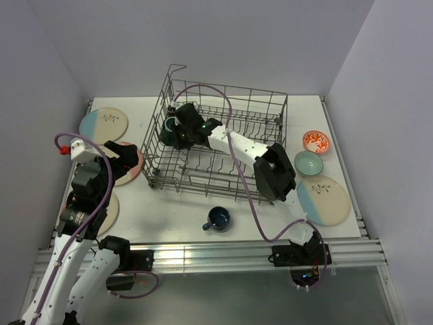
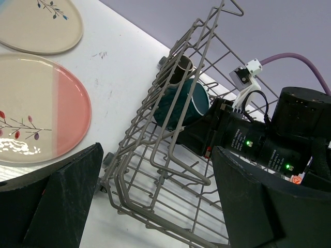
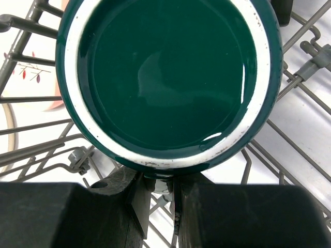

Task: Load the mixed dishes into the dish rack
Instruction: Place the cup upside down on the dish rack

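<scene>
The grey wire dish rack stands mid-table. My right gripper reaches into its left end, shut on the handle of a teal mug. The right wrist view shows that mug's base filling the frame, with the handle pinched between the fingers of the gripper. From the left wrist, the teal mug lies on its side beside a brown mug in the rack. My left gripper hangs open and empty over a pink-and-cream plate, its fingers spread wide.
A blue-and-cream plate lies far left, and another plate sits under the left arm. A third plate, an orange-red bowl and a pale green bowl sit right of the rack. A dark blue mug stands in front.
</scene>
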